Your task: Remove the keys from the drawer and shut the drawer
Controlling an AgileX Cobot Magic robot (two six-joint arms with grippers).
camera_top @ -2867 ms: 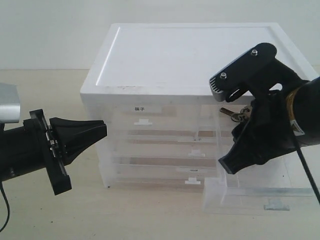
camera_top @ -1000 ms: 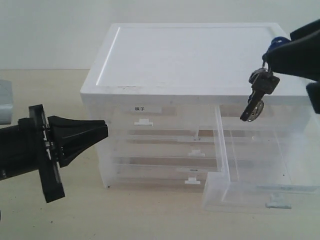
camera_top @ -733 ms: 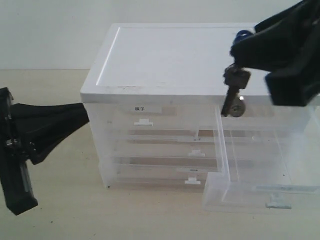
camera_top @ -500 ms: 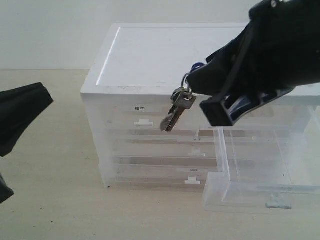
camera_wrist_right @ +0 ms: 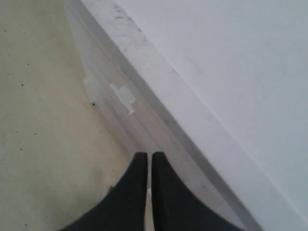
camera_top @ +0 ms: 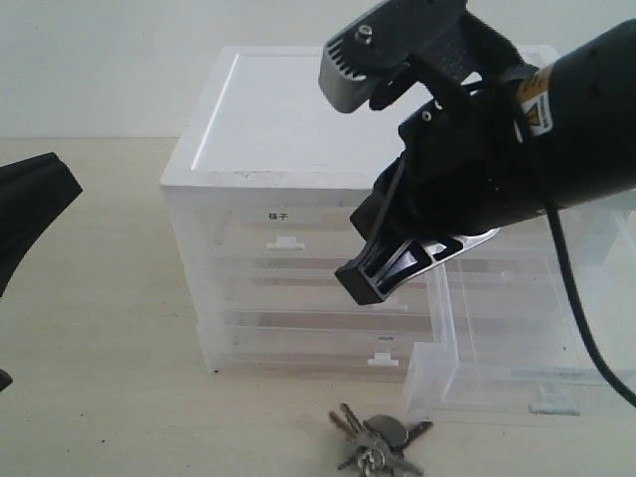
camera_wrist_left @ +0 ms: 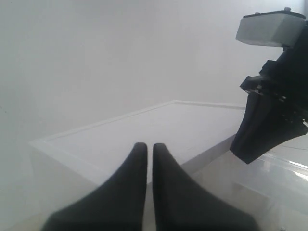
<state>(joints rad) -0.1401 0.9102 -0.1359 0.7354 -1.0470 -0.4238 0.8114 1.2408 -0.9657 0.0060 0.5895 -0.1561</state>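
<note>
Silver-grey keys (camera_top: 376,442) lie flat on the beige bench (camera_top: 119,378), outside the drawer (camera_top: 487,388). They sit just beside its front left corner as the exterior view shows it, near that view's lower edge. Whether they touch the drawer front cannot be told.

The drawer is translucent plastic and stands pulled well out of the right half of the white-topped cabinet (camera_top: 298,109). Its small white tab handle (camera_top: 555,405) faces the camera.

The right hand (camera_top: 370,276) is black and hangs in front of the cabinet face, above the keys and well apart from them, its tip angled down and to the left. In the right wrist view its fingers (camera_wrist_right: 139,166) lie together with only a hairline between them, and they hold nothing.

The left hand (camera_top: 30,214) shows only in part at the left edge of the exterior view, clear of the cabinet. In the left wrist view its fingers (camera_wrist_left: 138,159) are likewise pressed together and empty, pointing toward the cabinet top.

A half-width drawer (camera_top: 283,234) at the upper left of the cabinet, labelled in black characters, is pushed in.
</note>
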